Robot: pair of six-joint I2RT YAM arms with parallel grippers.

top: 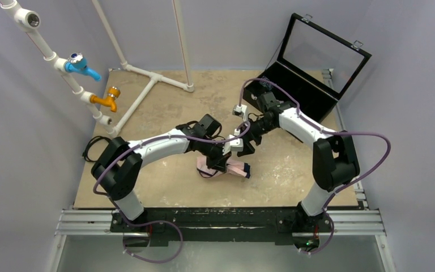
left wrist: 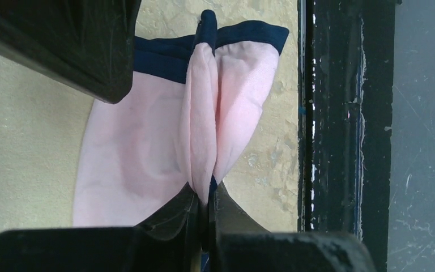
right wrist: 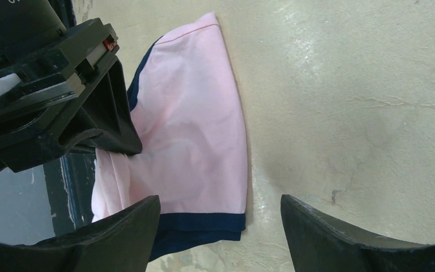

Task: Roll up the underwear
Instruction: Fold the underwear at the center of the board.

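The underwear (top: 233, 168), pale pink with navy trim, lies folded on the tan table near the front edge. My left gripper (left wrist: 207, 195) is shut on a raised pleat of its pink fabric (left wrist: 136, 153), close to the navy band. My right gripper (right wrist: 220, 199) hovers open just above the underwear (right wrist: 192, 130), its fingers straddling the navy-trimmed end and bare table, holding nothing. In the top view the right gripper (top: 243, 146) sits just behind the left gripper (top: 218, 164). In the right wrist view the left gripper (right wrist: 126, 148) pinches the cloth's left side.
An open black case (top: 311, 73) stands at the back right. White pipes with a blue tap (top: 80, 64) and an orange tap (top: 109, 99) run along the back left. The black front rail (left wrist: 328, 113) lies a short way in front of the underwear.
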